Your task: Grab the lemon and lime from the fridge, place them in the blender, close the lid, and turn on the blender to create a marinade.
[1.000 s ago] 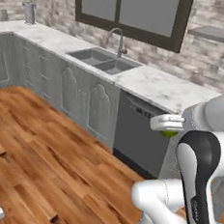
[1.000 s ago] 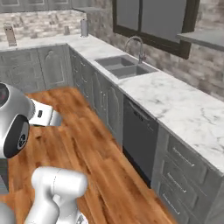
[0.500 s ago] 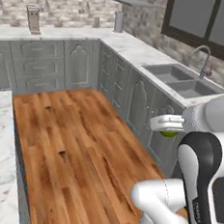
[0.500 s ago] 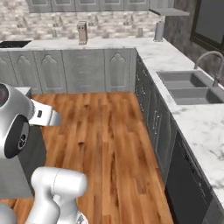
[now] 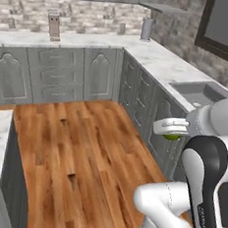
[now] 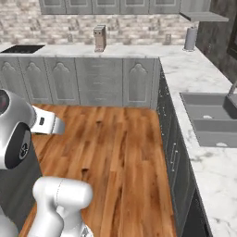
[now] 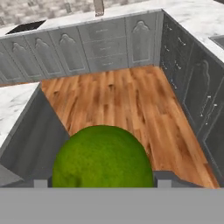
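Note:
The lime (image 7: 103,157), a round green fruit, bulges up large at the bottom of the hand view, between the two finger tips. In the left base view it peeks out as a small green patch (image 5: 172,137) under my white gripper (image 5: 171,128), which is shut on it and held high above the wooden floor, in front of the counter with the sink. The lemon, the fridge, the blender and the lid are out of view.
Grey cabinets with marble tops form a corner ahead. A sink (image 6: 209,118) lies on the right run. A small block (image 6: 99,38), a grey cylinder (image 6: 190,38) and a black cooktop (image 6: 23,48) sit along the back. An island counter (image 7: 13,101) borders the wooden floor (image 5: 83,147) on the left.
The whole picture has swung: the camera has turned with the base, the sink sliding right and the back corner coming into view. The lime stays in the gripper as before.

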Tool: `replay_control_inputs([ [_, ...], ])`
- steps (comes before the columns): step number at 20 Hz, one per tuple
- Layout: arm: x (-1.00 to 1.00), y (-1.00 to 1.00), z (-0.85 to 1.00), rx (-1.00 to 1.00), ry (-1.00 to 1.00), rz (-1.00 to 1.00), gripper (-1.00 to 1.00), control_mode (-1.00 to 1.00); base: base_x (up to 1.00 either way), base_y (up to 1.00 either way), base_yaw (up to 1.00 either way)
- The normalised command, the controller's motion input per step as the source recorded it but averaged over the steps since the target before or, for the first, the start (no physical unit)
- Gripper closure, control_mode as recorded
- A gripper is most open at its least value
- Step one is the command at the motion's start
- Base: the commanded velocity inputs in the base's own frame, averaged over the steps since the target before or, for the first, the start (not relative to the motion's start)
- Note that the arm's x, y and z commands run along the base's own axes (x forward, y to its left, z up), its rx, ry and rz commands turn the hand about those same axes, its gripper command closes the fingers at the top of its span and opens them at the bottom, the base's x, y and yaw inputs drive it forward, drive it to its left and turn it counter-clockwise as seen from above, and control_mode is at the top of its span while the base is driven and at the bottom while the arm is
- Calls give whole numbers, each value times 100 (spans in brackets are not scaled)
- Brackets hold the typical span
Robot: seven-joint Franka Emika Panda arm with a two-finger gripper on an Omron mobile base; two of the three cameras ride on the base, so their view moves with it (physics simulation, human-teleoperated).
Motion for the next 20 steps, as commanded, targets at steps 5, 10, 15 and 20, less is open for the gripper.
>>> replay_control_inputs([
  [5, 0, 0, 0, 0, 0, 0, 100, 100, 100, -12, 12],
  [10, 0, 0, 0, 0, 0, 0, 100, 100, 100, 0, 8],
  [15, 0, 0, 0, 0, 0, 0, 100, 100, 100, 0, 13],
  [20, 0, 0, 0, 0, 0, 0, 100, 100, 100, -3, 38],
])
